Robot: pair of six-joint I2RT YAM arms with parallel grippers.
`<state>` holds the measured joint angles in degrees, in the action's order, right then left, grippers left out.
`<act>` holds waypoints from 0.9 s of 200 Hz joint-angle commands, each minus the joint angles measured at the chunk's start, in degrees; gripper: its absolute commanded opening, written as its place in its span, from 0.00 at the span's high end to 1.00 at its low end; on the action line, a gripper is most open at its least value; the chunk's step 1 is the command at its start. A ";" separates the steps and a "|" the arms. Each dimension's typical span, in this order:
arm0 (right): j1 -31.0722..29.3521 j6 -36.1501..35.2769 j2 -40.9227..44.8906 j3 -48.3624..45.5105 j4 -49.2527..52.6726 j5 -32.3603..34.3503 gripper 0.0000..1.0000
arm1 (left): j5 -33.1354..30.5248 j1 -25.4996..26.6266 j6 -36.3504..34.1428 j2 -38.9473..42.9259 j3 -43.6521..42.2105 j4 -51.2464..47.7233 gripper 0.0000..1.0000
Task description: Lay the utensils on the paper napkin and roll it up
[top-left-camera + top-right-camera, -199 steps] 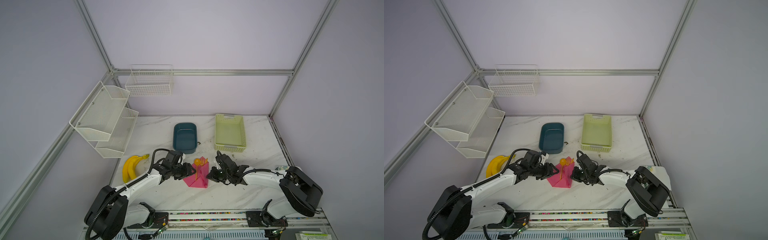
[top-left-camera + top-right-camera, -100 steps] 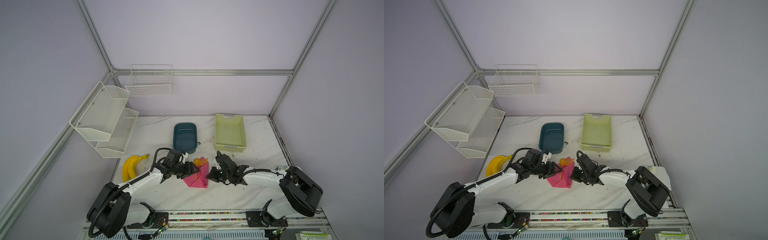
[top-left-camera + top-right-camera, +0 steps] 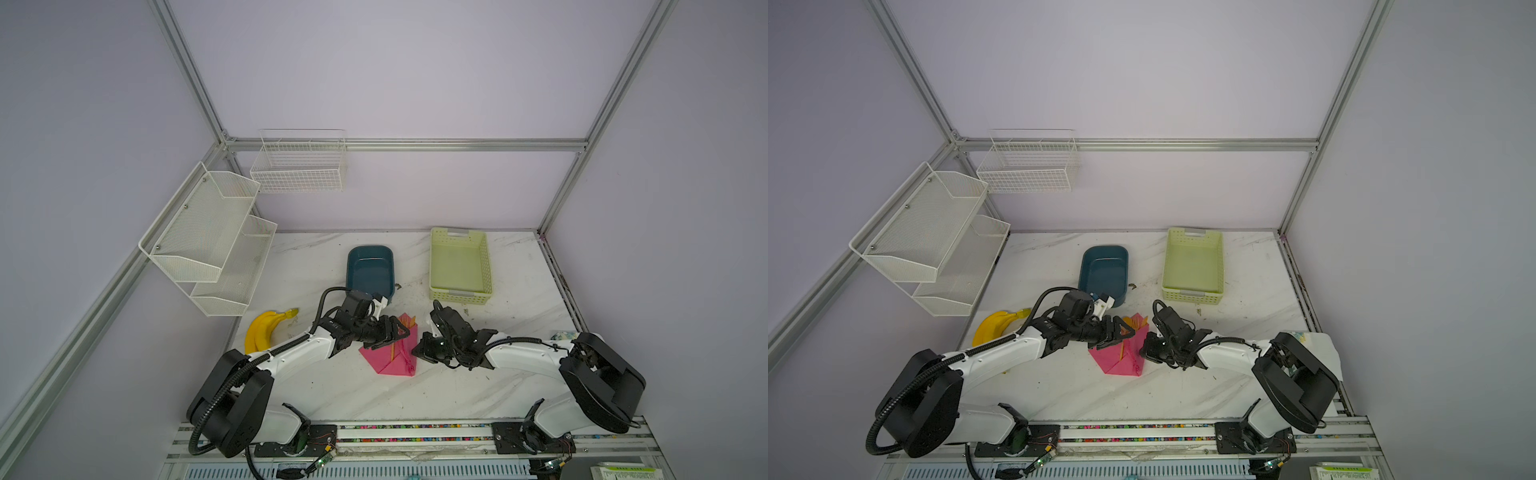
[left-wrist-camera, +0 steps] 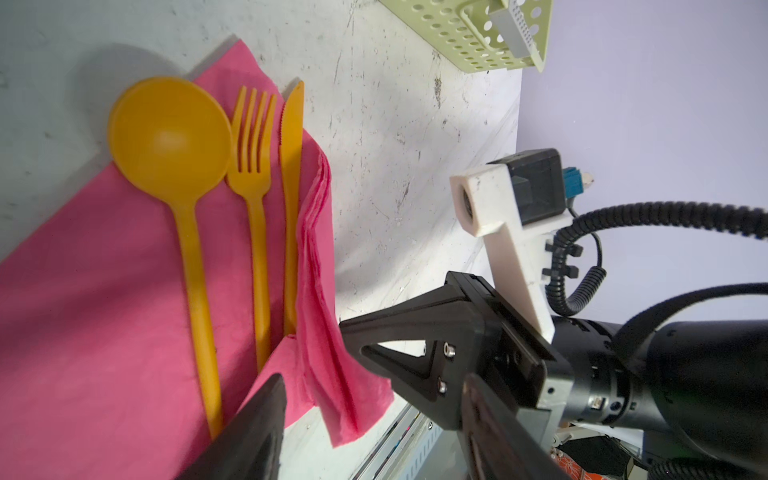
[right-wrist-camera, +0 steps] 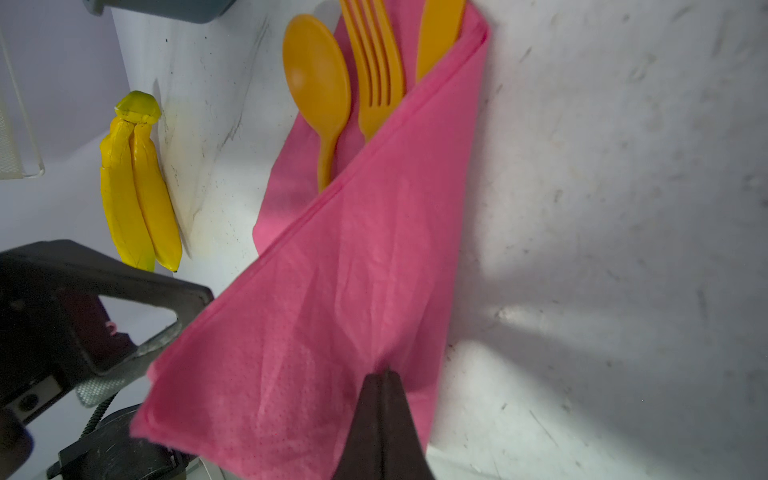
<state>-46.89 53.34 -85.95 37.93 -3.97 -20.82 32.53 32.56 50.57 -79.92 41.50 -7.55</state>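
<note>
At the right claw (image 5: 382,384): tips pressed together, clamped on a loose flap of the paper napkin (image 5: 353,266). Flap held up off the marble table (image 3: 332,390), slanting across the utensil handles.

At the left claw (image 3: 399,336): jaws apart, gripping nothing. Faces the right claw across the napkin. One finger (image 4: 255,432) low over the handle ends, hiding the end of the spoon handle. Contact with the paper not clear.

Napkin between the two claws, bottom layer flat on the table. On it, side by side and parallel, all orange: spoon (image 4: 170,137), fork (image 4: 253,166), knife (image 4: 291,158). Knife nearest the right claw, tight against the raised fold. Spoon farthest from it, bowl partly past the paper's edge, over bare marble. Bowl, tines and blade showing beyond the flap.

Past the left claw's outer side, a banana bunch (image 3: 262,332), well apart from the napkin. Just behind the left claw's wrist, a blue tub (image 3: 370,270). Behind the right claw and apart from it, a green slotted basket (image 3: 459,266).
</note>
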 commanded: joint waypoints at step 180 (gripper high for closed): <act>-0.08 -0.52 0.86 0.94 1.28 -0.23 0.98 | -9.16 2.77 -4.42 -2.25 9.66 -11.78 0.89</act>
<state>-46.89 53.25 -85.95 38.02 -3.79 -20.82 23.70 35.27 46.98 -83.99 46.09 -19.35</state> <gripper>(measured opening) 0.055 0.156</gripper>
